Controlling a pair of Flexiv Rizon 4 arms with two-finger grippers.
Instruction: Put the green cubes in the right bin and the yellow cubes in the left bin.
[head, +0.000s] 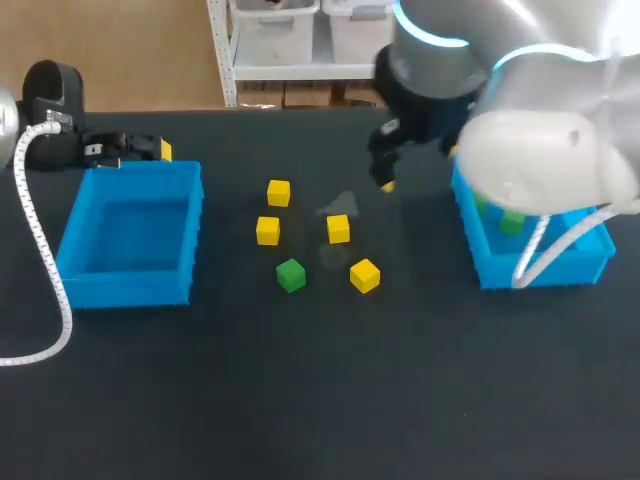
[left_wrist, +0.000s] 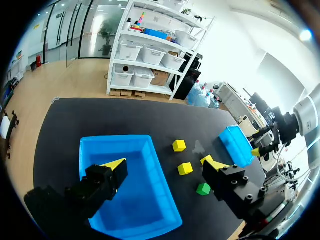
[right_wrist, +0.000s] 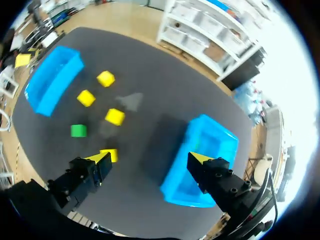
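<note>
Black table (head: 300, 400) carries 4 yellow cubes (head: 338, 229) and 1 green cube (head: 290, 275) between left bin (head: 130, 293) and right bin (head: 583, 268); left gripper (left_wrist: 164, 162) and right gripper (right_wrist: 150, 157) gape wide, empty.

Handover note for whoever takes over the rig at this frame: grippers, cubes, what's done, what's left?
Left gripper: fingers open, empty, by the left bin's far edge.
Right gripper: fingers open, empty, above the table between the loose cubes and the right bin.
Done: two binned green cubes lie in the right bin.
Left: four yellow cubes and the loose green cube on the table; left bin holds none.
</note>
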